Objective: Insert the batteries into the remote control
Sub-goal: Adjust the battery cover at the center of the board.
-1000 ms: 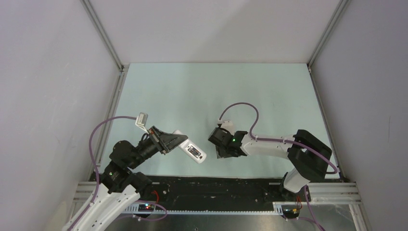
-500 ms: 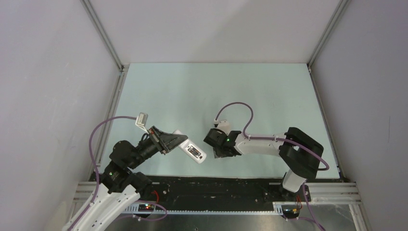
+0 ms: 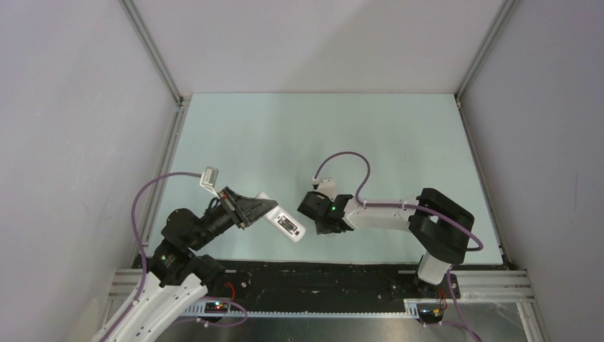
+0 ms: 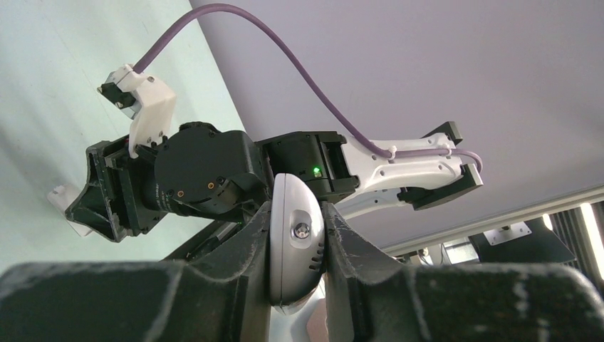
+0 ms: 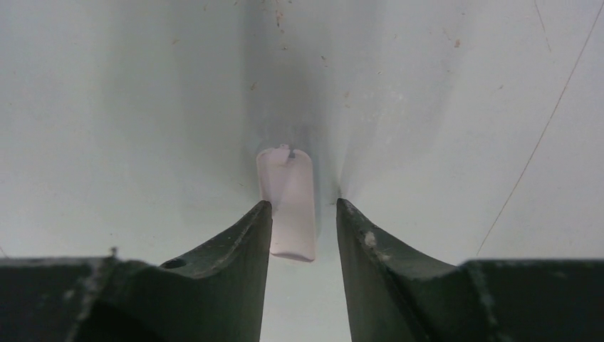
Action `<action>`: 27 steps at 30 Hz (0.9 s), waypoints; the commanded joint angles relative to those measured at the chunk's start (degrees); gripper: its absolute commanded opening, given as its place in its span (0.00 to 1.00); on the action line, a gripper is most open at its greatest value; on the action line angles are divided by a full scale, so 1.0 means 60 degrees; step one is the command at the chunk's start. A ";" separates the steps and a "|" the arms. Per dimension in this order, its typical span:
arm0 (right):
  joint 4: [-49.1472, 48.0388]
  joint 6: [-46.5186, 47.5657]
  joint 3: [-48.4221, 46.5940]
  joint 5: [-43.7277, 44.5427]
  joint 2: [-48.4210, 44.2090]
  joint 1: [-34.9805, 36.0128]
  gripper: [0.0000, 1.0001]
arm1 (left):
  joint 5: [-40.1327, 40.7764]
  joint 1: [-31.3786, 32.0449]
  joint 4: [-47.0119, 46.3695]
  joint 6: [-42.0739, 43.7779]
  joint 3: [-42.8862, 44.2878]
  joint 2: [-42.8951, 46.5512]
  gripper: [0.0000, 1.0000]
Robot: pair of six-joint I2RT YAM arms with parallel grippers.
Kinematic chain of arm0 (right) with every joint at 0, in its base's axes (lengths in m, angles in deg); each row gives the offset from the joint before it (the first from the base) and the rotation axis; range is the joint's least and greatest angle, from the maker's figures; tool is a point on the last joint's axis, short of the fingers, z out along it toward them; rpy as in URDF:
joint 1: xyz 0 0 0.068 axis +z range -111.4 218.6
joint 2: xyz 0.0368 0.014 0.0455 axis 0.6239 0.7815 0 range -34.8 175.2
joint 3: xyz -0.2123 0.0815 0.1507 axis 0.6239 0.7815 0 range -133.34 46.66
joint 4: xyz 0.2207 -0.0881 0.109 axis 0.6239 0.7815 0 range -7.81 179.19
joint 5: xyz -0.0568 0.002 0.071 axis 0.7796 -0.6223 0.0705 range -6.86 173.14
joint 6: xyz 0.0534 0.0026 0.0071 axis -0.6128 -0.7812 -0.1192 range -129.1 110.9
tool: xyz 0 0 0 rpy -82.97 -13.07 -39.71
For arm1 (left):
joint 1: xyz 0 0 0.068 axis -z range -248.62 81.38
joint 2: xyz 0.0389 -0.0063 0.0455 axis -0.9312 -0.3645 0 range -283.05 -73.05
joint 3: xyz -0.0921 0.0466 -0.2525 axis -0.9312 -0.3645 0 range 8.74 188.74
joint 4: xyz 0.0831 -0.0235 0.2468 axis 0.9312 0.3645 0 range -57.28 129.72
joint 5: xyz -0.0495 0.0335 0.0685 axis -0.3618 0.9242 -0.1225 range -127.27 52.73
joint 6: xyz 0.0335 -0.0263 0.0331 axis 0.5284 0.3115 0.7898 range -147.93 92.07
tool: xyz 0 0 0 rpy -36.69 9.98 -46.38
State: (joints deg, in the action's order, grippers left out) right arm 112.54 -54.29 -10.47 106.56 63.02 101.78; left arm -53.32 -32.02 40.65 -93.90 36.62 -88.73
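Pale table point(image 3: 320, 135); remote control point(image 3: 286, 225) diagonally in the left gripper.

Place: likely a robotics lab | Evidence: white enclosure walls point(image 3: 71, 107), aluminium frame rails point(image 3: 153, 50), pale-green table point(image 3: 285, 128)

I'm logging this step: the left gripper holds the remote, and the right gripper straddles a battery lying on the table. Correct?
Not a battery. The left gripper does hold the remote control, but the right gripper straddles a small white cover piece lying on the table; the right wrist view shows it.
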 commanded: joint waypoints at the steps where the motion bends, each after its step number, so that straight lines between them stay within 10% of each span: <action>1: 0.0174 0.0041 0.0182 -0.0383 0.0643 0.0098 0.42 | -0.0012 -0.0012 -0.0241 0.0021 0.0057 0.0119 0.01; 27: -0.0534 -0.0274 0.0701 -0.1349 0.0908 0.0251 0.31 | 0.0017 -0.0015 -0.0189 -0.0033 0.0050 0.0132 0.01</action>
State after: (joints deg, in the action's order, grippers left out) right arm 111.53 -53.50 -11.06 105.31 63.98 102.17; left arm -53.30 -32.02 40.82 -93.90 36.62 -87.88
